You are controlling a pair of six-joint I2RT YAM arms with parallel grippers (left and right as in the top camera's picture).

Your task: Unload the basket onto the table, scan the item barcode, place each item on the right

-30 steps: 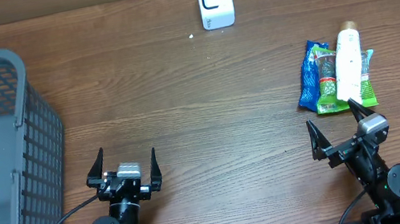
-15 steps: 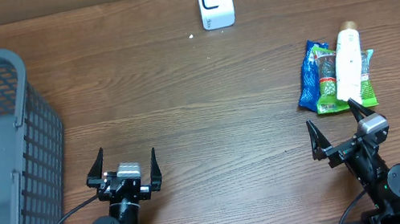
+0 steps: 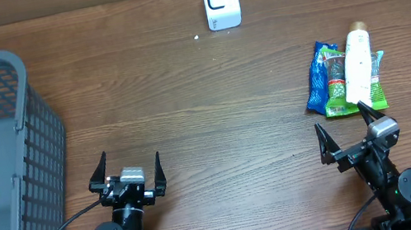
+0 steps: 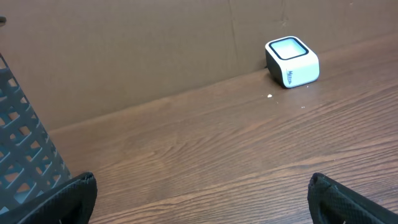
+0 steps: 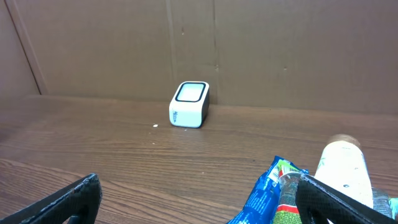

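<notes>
Two grippers sit at the near edge of the table (image 3: 212, 105) in the overhead view: the left gripper (image 3: 128, 161) at 7 o'clock and the right gripper (image 3: 341, 121) at 5 o'clock. Each has its jaws spread wide and holds nothing. The items lie piled at 3 o'clock, just beyond the right gripper: a white bottle (image 3: 358, 64) atop a green packet (image 3: 371, 94), with a blue packet (image 3: 320, 77) on its 9 o'clock side. The scanner (image 3: 221, 0) stands at 12 o'clock. A grey basket (image 3: 41, 134) occupies 9 o'clock.
</notes>
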